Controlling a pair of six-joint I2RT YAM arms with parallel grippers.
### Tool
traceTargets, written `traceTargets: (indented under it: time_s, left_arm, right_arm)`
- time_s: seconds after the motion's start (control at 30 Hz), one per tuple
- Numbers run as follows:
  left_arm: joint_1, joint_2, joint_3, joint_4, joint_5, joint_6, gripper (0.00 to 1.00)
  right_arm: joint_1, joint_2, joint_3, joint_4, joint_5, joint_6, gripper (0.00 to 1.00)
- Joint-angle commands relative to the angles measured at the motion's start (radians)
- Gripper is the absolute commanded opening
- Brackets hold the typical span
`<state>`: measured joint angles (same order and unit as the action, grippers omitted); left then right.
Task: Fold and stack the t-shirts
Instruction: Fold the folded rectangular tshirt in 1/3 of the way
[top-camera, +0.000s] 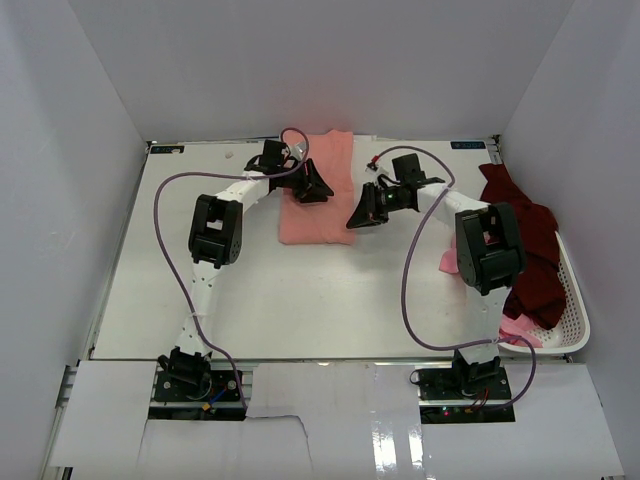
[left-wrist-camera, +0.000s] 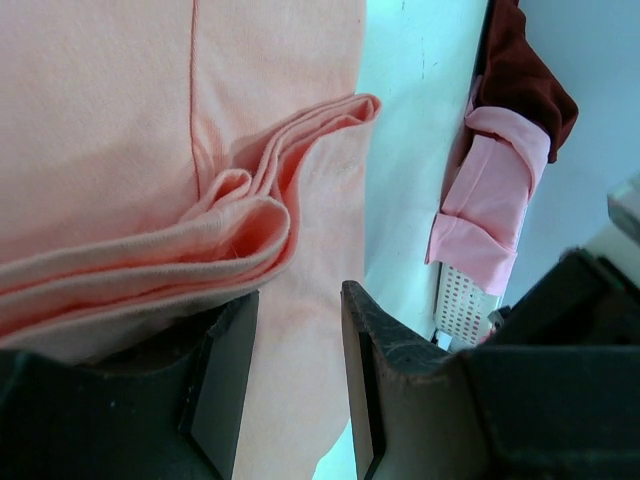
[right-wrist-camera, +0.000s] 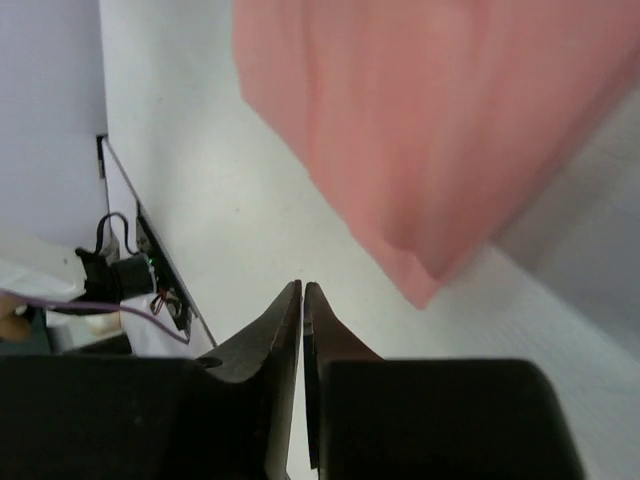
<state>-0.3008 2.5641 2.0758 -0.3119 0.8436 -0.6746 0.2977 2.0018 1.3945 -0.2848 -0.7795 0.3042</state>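
A salmon-pink t-shirt (top-camera: 318, 205) lies folded at the back middle of the table. My left gripper (top-camera: 316, 186) hovers over it, jaws open; in the left wrist view the flat cloth (left-wrist-camera: 120, 120) shows through the gap at my left gripper (left-wrist-camera: 298, 335), and a bunch of folds (left-wrist-camera: 240, 225) sits just above one finger. My right gripper (top-camera: 361, 214) is beside the shirt's near right corner (right-wrist-camera: 420, 150); in its wrist view the right gripper (right-wrist-camera: 302, 288) is shut on nothing. A dark maroon t-shirt (top-camera: 530, 250) and a lighter pink one (top-camera: 520, 328) lie in the basket.
The white slotted basket (top-camera: 575, 300) stands at the table's right edge, seen also as the basket (left-wrist-camera: 462, 310) in the left wrist view with pink cloth (left-wrist-camera: 490, 200) hanging over it. White walls close in three sides. Purple cables loop off both arms.
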Motion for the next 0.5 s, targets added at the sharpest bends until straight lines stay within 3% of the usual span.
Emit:
traceTargets:
  time_s: [0.0,0.27,0.47]
  left_arm:
    - [0.008,-0.012,0.035,-0.018,-0.011,0.004,0.49]
    - [0.011,-0.007,0.012,-0.015,-0.020,0.017,0.49]
    - [0.015,0.005,-0.003,-0.004,-0.018,0.023,0.49]
  right_arm:
    - [0.052,0.015,0.046,0.068,-0.112,0.087,0.08]
    - [0.119,0.164,0.063,0.456,-0.259,0.329,0.08]
    - [0.138,0.268,0.144,0.559,-0.274,0.411,0.08]
